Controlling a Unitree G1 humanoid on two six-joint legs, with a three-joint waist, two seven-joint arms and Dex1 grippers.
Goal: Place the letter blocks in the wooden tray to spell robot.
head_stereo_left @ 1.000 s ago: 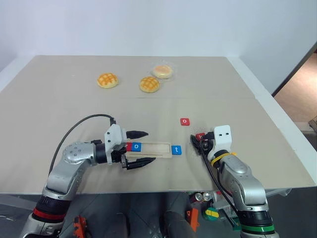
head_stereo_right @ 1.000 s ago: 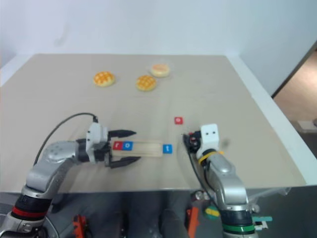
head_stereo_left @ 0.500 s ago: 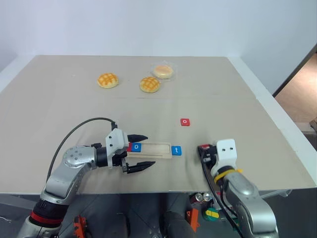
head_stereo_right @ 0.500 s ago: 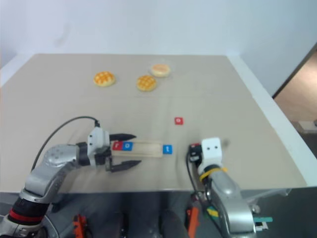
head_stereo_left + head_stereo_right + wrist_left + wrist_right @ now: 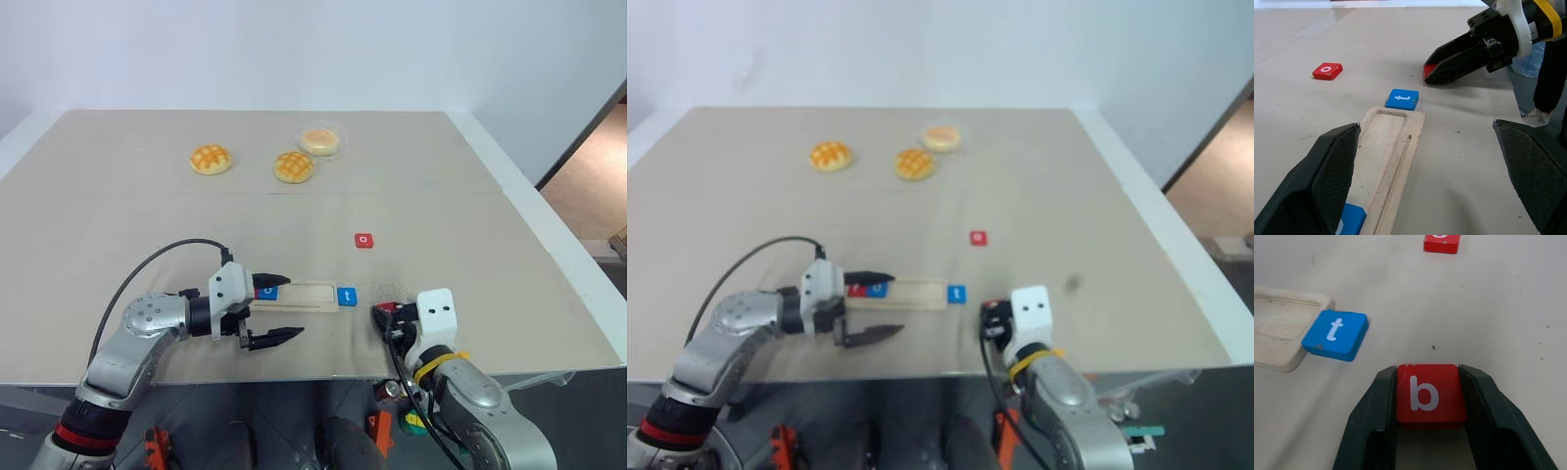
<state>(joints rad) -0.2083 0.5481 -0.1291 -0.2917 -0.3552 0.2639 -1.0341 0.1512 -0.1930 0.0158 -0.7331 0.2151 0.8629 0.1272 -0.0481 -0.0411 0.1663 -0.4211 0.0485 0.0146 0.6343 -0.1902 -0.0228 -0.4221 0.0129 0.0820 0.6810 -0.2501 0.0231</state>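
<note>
I have the right gripper (image 5: 1430, 396) clamped on the red square "b" block (image 5: 1430, 392), low near the table's (image 5: 118, 215) front edge. Left gripper (image 5: 272, 309) stands wide apart, straddling the left end of the long pale-wood tray (image 5: 304, 296). Blue "o" tile (image 5: 1349, 219) sits in the tray; blue "t" tile (image 5: 347, 296) touches its right end. Red "o" tile (image 5: 363, 240) lies beyond, toward the table's centre.

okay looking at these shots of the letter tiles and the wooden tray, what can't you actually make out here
- Red tile at the left end of the long pale-wood tray: left eye view, half hidden behind the left gripper; its letter is unreadable.
- Blue tile in that tray: left wrist view, cut by the bottom edge and a black finger.
- Red "b" tile in the right gripper: whether it is lifted or rests on the beige table.
- Lone red tile: right wrist view, cut by the top edge.
</note>
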